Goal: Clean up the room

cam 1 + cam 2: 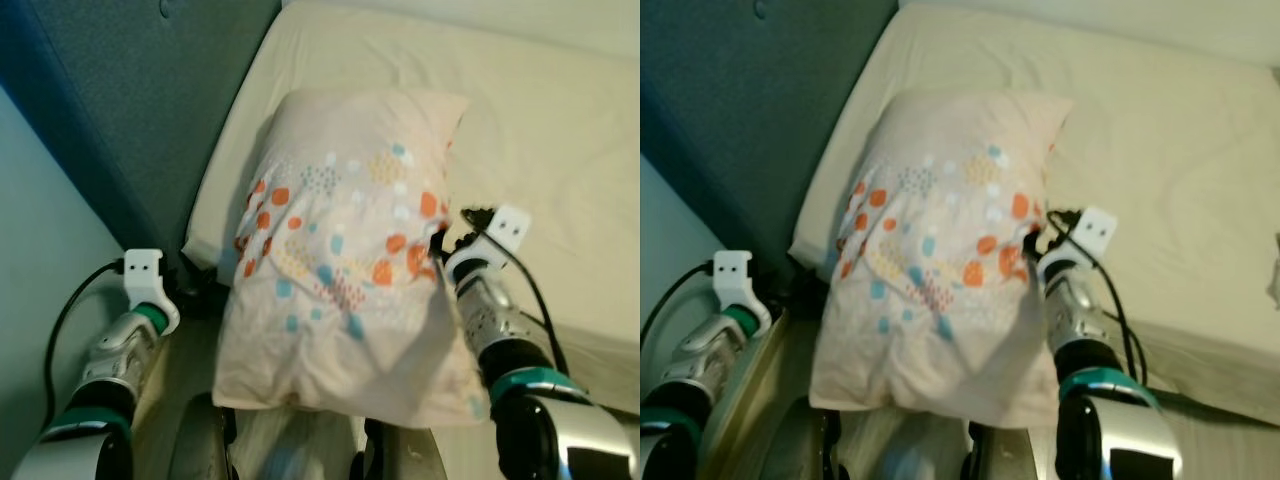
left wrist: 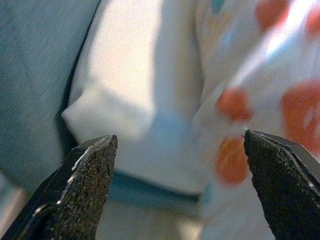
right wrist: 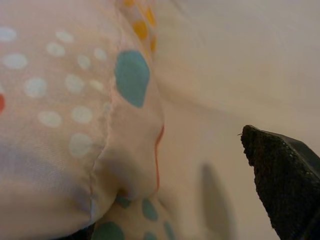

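Observation:
A cream pillow (image 1: 340,260) with orange, teal and white spots lies lengthwise over the near corner of the bed (image 1: 540,130), its near end hanging off the mattress edge. My left gripper (image 2: 180,140) is open beside the pillow's left edge, with the pillow's spotted cloth (image 2: 270,90) in front of its right finger. My right gripper (image 1: 441,248) presses against the pillow's right edge. In the right wrist view one black finger (image 3: 285,180) stands apart from the pillow's seam (image 3: 105,150), and the other finger is hidden under the cloth.
The bed has a pale cream sheet. A dark blue-grey padded headboard runs along its left side, leaving a narrow gap by the mattress corner (image 1: 200,245). The light floor (image 1: 180,380) lies below my arms.

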